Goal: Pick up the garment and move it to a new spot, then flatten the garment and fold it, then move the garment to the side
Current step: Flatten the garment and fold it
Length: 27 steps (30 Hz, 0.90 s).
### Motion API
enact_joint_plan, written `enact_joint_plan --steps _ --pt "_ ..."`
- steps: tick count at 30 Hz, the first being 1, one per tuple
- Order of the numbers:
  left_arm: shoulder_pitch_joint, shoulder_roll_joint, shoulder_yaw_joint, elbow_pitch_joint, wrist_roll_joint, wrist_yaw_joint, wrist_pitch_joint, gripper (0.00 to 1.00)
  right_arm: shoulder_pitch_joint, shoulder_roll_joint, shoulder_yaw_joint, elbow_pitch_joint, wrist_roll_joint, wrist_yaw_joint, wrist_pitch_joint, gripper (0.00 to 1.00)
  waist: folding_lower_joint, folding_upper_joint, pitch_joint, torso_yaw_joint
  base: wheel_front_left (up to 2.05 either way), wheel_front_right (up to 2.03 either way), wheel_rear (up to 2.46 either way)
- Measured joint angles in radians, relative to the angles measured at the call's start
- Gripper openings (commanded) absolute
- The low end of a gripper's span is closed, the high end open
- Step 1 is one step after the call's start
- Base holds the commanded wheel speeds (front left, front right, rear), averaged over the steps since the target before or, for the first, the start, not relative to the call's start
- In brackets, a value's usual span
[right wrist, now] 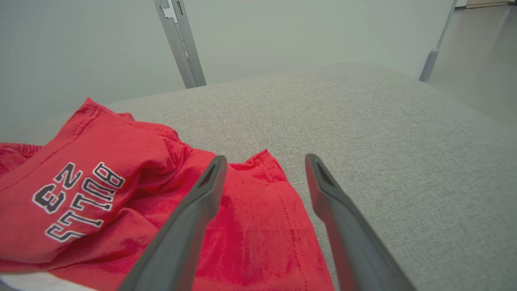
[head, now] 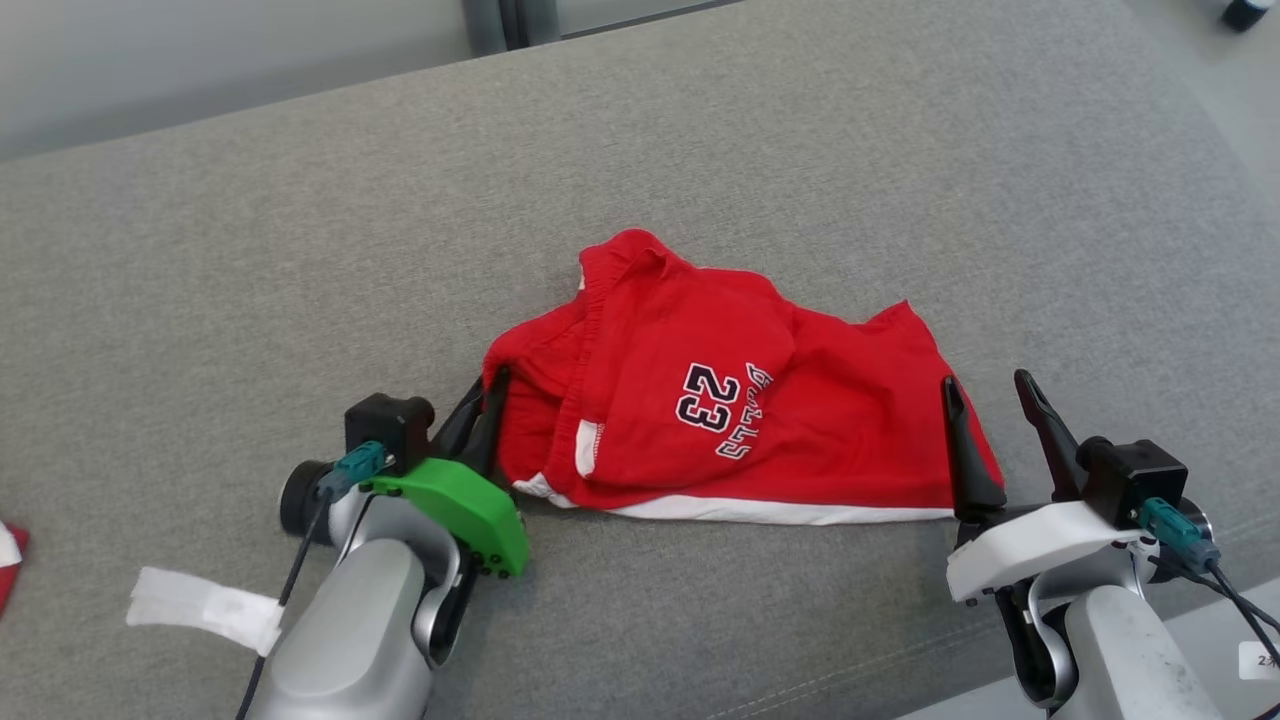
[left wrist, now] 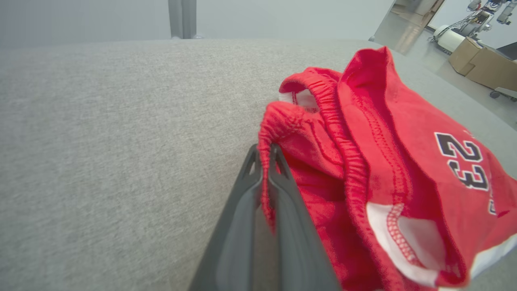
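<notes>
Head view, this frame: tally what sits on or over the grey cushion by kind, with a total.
Shorts: 1, red
Grippers: 2, left gripper shut on the shorts, right gripper open
White tag: 1, by the left arm
Red-and-white thing, cut off at the edge: 1
Total: 5

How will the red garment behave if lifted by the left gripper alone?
Probably floppy: the red garment lies in soft folds, so it should drape from the left gripper, shut on a bunched waistband edge. Likely light, the cloth looks thin. The far end may drag, as the right gripper stands open.
</notes>
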Motion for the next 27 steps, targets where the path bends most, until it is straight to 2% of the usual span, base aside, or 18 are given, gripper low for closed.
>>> enact_joint_plan --steps 7,13,14,15,21,27 --pt "0.075 0.035 0.162 0.023 0.037 0.058 0.000 0.00 0.002 0.001 0.006 0.008 0.003 0.000 0.000 1.00 0.0000 0.0000 -0.020 0.067 0.00 0.00 0.00" --pt "0.134 0.034 0.240 0.051 0.064 0.068 0.000 0.00 0.009 0.001 0.005 0.015 0.003 0.000 0.000 1.00 0.0000 0.0000 -0.041 0.117 0.00 0.00 0.00" --pt "0.141 0.029 0.249 0.050 0.068 0.068 0.000 0.42 0.009 0.001 0.006 0.015 0.003 0.000 0.000 1.00 0.0000 0.0000 -0.045 0.125 0.00 0.00 0.00" --pt "0.148 0.021 0.259 0.049 0.072 0.064 0.000 1.00 0.010 0.000 0.008 0.015 0.003 0.000 0.000 1.00 0.0000 0.0000 -0.048 0.133 0.00 0.00 0.00" --pt "0.185 -0.015 0.301 -0.019 0.124 0.051 0.000 1.00 0.010 -0.007 0.049 0.011 0.001 0.000 0.000 1.00 0.0000 0.0000 -0.064 0.190 0.00 0.00 0.00" --pt "0.218 -0.035 0.296 -0.083 0.159 0.025 0.000 1.00 -0.032 -0.023 0.167 0.023 0.003 0.000 0.000 1.00 0.0000 0.0000 -0.073 0.270 0.00 0.00 0.00"
